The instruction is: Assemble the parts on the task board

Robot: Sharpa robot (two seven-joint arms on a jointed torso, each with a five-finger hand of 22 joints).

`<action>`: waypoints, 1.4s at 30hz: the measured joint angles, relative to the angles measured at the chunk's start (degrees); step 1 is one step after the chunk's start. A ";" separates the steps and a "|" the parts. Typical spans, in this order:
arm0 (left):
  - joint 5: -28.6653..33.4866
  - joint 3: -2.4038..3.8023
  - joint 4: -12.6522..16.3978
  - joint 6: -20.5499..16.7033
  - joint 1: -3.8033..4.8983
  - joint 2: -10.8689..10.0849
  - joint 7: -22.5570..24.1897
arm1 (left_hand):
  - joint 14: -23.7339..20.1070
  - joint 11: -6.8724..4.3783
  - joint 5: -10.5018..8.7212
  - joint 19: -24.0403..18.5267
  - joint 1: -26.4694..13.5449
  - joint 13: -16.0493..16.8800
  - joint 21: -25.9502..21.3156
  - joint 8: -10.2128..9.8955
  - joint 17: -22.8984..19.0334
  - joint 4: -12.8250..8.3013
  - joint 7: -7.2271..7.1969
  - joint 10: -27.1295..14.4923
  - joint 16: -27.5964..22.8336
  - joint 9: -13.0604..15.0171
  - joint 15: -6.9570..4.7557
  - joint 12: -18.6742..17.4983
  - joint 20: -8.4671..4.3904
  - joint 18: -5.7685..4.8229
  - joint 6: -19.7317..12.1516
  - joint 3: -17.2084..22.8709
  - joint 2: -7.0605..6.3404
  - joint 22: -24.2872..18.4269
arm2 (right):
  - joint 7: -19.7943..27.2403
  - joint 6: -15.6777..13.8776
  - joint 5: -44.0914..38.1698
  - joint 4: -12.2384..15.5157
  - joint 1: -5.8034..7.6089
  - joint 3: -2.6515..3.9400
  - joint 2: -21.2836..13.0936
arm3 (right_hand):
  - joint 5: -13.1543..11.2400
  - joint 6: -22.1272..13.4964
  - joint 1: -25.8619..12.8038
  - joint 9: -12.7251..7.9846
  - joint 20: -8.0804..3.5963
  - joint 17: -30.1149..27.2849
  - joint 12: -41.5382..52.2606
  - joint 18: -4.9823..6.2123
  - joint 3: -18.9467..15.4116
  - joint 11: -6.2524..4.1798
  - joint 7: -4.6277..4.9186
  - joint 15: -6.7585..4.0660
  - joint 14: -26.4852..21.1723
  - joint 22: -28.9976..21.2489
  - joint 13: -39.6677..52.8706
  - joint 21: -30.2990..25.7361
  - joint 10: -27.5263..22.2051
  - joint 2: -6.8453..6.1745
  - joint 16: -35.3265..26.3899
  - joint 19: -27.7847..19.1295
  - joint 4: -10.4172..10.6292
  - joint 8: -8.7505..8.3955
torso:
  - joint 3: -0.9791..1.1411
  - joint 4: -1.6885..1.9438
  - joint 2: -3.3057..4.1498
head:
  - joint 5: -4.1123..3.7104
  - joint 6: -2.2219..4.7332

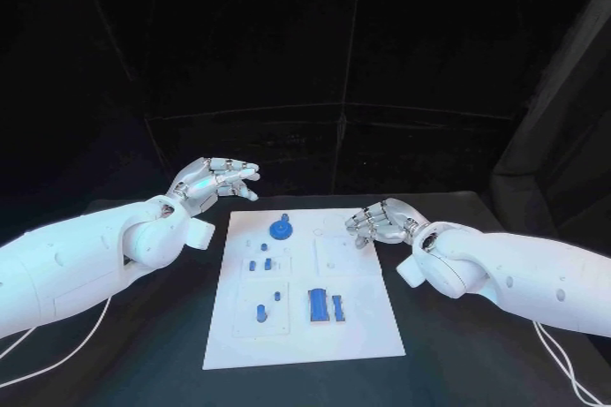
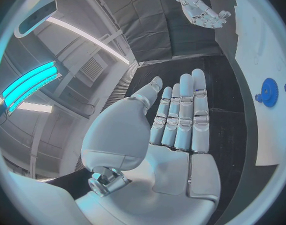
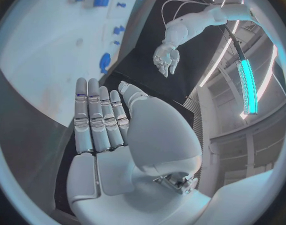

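Task board (image 1: 357, 332), a white plate, lies flat in the middle of the black table (image 1: 153, 354), its long side running away from the robot. Several small blue parts sit on it. A round gear-like part (image 1: 282, 227) stands near the far edge, left of centre. Nearer the robot, two small pegs (image 1: 260, 266) stand side by side in the left half of the board, with another small peg (image 1: 264, 246) just beyond them. A larger block (image 1: 316, 304) lies toward the near middle, with a slimmer bar (image 1: 337, 306) just beside it on its right. Two more pegs stand to the left of the block.

Left hand (image 1: 216, 181) hovers off the board, beyond its far left corner, over the table. Its fingers are loosely curled in the head view and extended flat in the left wrist view; it holds nothing and touches no part. The left wrist view shows the board edge and the gear-like part off to the side of the palm.

Right hand (image 1: 382, 222) hovers at the far right corner of the board, fingers close together and straight as the right wrist view shows, palm empty. Its fingertips do not touch the board surface. The two hands are well apart, with the far end of the board between them.
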 measured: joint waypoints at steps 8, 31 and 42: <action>1.24 0.04 -6.19 -0.76 -1.07 3.24 1.11 | -5.96 2.63 0.00 -11.80 -0.27 0.00 -11.96 -4.18 -9.44 1.09 1.61 -1.43 -21.44 -0.19 4.85 -6.84 5.46 -0.01 -1.25 -3.18 0.36 -8.53 | 11.06 1.77 8.05 -13.25 0.31 2.01 6.87 | -7.37 1.41 -2.51 -4.13 3.23 -10.66 -4.33 0.00 -1.06 1.38 0.39 2.06 -1.32 -8.08 -11.01 -11.48 1.38 -0.77 -10.62 0.75 -2.03 -5.51 | 0.10 0.18 -1.06 | 0.18 2.78; 1.69 3.40 6.25 -14.44 -6.10 0.92 1.31 | -34.19 -3.99 -2.44 -39.95 -38.02 -3.40 -19.05 -9.08 -16.73 6.75 -4.52 -33.50 -33.47 -3.73 -1.44 -15.15 -1.40 -3.12 -32.40 -11.82 0.05 -17.46 | 15.60 -9.24 18.86 3.31 -3.25 4.32 3.04 | -13.89 -25.94 -44.53 -11.80 -4.23 -20.04 -9.01 -3.25 -9.16 -5.58 -6.02 -4.57 -31.82 -14.11 -19.05 -19.66 -29.21 1.70 -15.03 -26.96 -5.67 -10.72 | 2.46 0.65 -2.84 | 2.76 2.97; 2.03 6.23 18.48 -32.07 -9.93 -1.86 1.14 | -43.05 -6.08 -2.66 -47.81 -49.81 -3.53 -19.30 -9.28 -16.98 7.05 -8.85 -43.15 -38.04 -3.84 -2.75 -15.77 -5.86 -7.12 -41.81 -13.84 0.01 -19.18 | 18.34 -19.25 26.99 9.72 -4.35 5.00 1.19 | -14.23 -34.85 -57.55 -12.63 -8.67 -21.86 -9.01 -6.31 -11.23 -7.42 -10.44 -5.21 -42.33 -14.25 -19.39 -21.80 -39.33 1.74 -15.24 -36.59 -5.76 -10.93 | 2.57 0.68 -2.93 | 2.79 2.97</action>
